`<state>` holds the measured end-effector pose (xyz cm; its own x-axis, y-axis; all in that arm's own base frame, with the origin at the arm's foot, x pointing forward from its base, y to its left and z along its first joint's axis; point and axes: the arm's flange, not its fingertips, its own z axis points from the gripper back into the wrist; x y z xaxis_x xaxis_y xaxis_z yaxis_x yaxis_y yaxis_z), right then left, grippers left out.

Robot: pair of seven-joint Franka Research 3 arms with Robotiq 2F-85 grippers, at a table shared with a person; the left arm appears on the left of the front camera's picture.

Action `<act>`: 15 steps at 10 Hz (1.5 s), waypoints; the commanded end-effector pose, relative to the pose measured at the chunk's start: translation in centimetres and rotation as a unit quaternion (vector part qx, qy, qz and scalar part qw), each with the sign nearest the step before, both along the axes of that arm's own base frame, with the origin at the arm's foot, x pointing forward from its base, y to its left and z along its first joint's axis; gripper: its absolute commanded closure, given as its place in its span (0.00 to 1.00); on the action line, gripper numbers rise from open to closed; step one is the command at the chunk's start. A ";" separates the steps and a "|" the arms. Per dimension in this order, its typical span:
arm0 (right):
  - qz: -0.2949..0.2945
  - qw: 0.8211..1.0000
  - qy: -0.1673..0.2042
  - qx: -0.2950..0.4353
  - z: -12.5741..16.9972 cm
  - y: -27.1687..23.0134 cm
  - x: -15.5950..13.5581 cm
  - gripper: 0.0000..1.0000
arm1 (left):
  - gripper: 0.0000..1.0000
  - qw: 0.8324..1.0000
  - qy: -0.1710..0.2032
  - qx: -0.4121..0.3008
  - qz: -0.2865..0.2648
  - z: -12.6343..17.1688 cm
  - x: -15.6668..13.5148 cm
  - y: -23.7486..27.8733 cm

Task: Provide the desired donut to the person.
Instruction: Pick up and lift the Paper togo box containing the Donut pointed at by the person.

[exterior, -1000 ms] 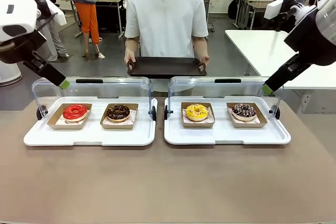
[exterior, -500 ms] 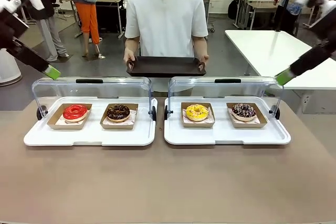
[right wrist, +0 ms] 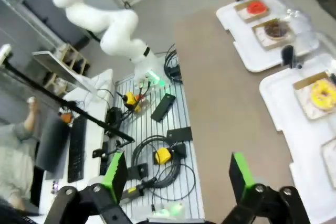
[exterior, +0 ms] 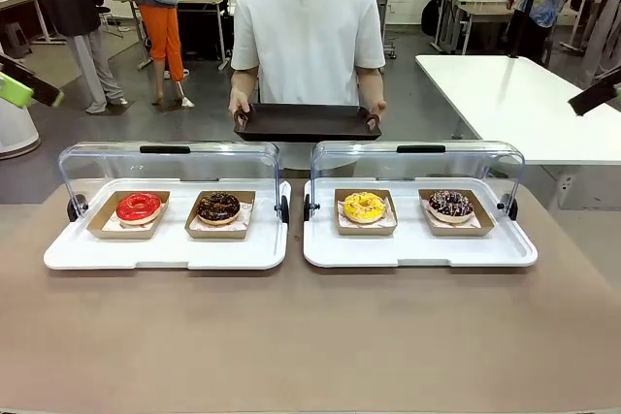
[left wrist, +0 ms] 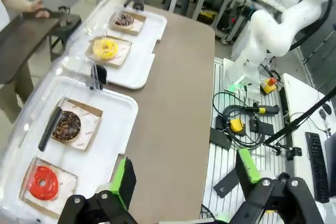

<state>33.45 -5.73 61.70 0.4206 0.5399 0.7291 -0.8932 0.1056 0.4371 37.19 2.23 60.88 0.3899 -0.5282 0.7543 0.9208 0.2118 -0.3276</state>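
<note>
Four donuts lie in paper trays on the table: a red one (exterior: 139,207), a chocolate one (exterior: 218,207), a yellow one (exterior: 364,207) and a sprinkled chocolate one (exterior: 450,205). The person (exterior: 307,36) stands at the far side and holds a dark tray (exterior: 307,123) in both hands. My left gripper (exterior: 19,89) hangs high at the left edge, my right gripper (exterior: 592,96) high at the right edge, both far from the donuts. In the left wrist view the left gripper (left wrist: 185,174) is open and empty. The right gripper (right wrist: 177,174) is open and empty too.
The donuts sit in pairs on two white serving trays (exterior: 165,254) (exterior: 417,254), each with a clear domed lid (exterior: 165,157) at its back. A white table (exterior: 514,94) stands at the far right. People stand behind. Cables and boxes (left wrist: 247,124) lie beside the arm bases.
Both arms have risen and swung outward, from above the lids' outer corners to the picture's side edges. Both grippers stayed open. The person and the donuts have not moved.
</note>
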 end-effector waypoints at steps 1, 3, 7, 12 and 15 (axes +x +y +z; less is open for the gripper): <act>0.009 0.999 -0.023 -0.030 -1.1 -1.5 1.3 0.00 | 0.00 1.000 -0.018 -0.011 0.012 -1.6 1.0 0.8; -0.017 0.996 -0.047 -0.071 -2.0 -2.3 1.5 0.00 | 0.00 0.999 -0.040 -0.027 0.023 -3.3 -0.6 1.6; -0.112 0.989 -0.086 -0.050 -1.3 -2.5 2.3 0.00 | 0.00 0.996 -0.086 -0.018 -0.001 -2.5 0.4 1.9; -0.114 0.987 -0.105 -0.038 -0.9 -2.9 2.5 0.00 | 0.00 0.992 -0.122 -0.001 -0.011 -1.5 0.3 2.8; -0.125 0.985 -0.113 -0.048 -0.6 -3.7 2.0 0.00 | 0.00 0.992 -0.129 0.010 -0.008 -1.2 0.6 3.1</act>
<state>36.03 -9.31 61.39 0.3879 0.5151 0.7643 -0.9109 0.3410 0.2325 37.50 5.34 59.48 0.2042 -0.5317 0.8219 0.9720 0.2100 -0.1057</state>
